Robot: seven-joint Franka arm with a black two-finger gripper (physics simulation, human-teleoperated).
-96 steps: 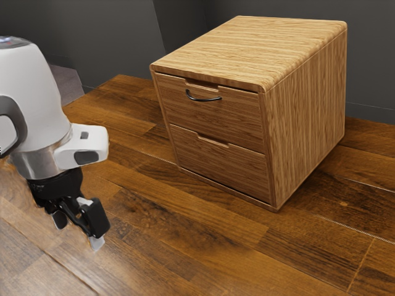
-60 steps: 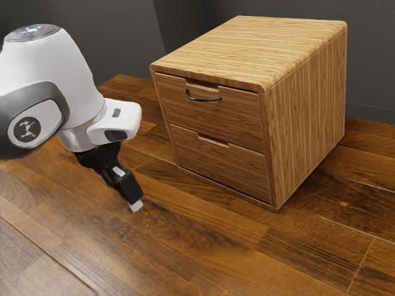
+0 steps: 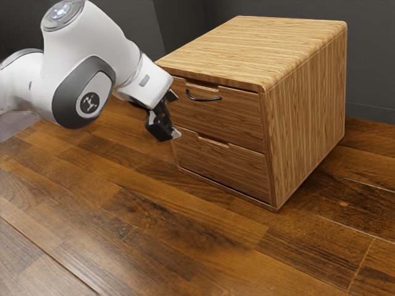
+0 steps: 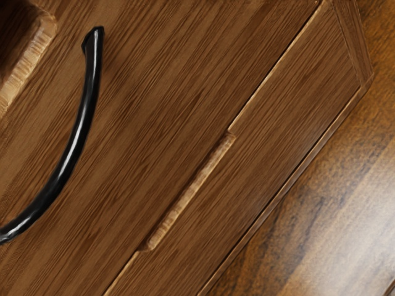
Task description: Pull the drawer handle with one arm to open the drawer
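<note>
Domestic-style room, simulated: dark wood plank floor (image 3: 185, 246), grey walls (image 3: 111, 31) at eleven o'clock, two-drawer wooden cabinet (image 3: 290, 92) at one o'clock.

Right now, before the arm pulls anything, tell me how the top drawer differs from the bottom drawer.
The top drawer carries a curved black handle; the bottom drawer has none, just a shallow wooden notch at its upper edge. The top drawer sits directly under the top of the cabinet; the bottom drawer sits near the floor. Both show the same wood grain, and both fronts look flush and shut.
</note>
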